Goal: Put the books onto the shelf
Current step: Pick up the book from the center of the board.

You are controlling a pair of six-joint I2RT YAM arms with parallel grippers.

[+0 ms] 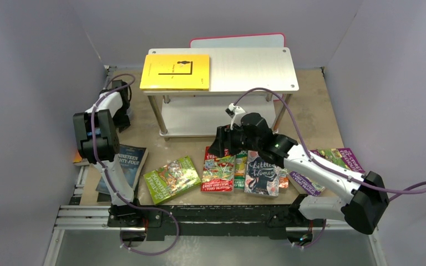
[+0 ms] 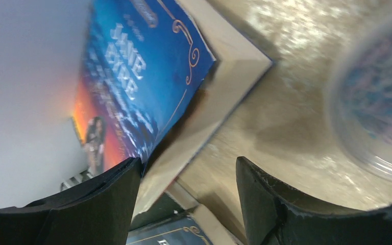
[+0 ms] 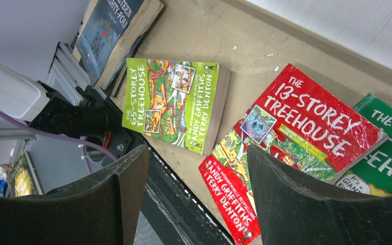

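Note:
The shelf [image 1: 255, 66] stands at the back centre with a yellow book [image 1: 175, 72] lying on the left of its top board. Other books lie flat along the front: dark blue Nineteen Eighty-Four [image 1: 128, 160], a green Treehouse book [image 1: 172, 178], a red Treehouse book [image 1: 218, 170] and Little Women [image 1: 260, 173]. My left gripper [image 2: 186, 161] is open at the far left. The page edge of a tilted blue Jane Eyre book [image 2: 138, 76] lies beside its left finger [image 2: 107, 204]. My right gripper [image 3: 198, 149] hovers open over the red Treehouse book [image 3: 306, 127], holding nothing.
A pink-edged white board [image 1: 237, 40] leans behind the shelf. A purple and green book [image 1: 333, 160] lies at the right under my right arm. Grey walls close in on both sides. A black rail [image 1: 211, 213] runs along the table's near edge.

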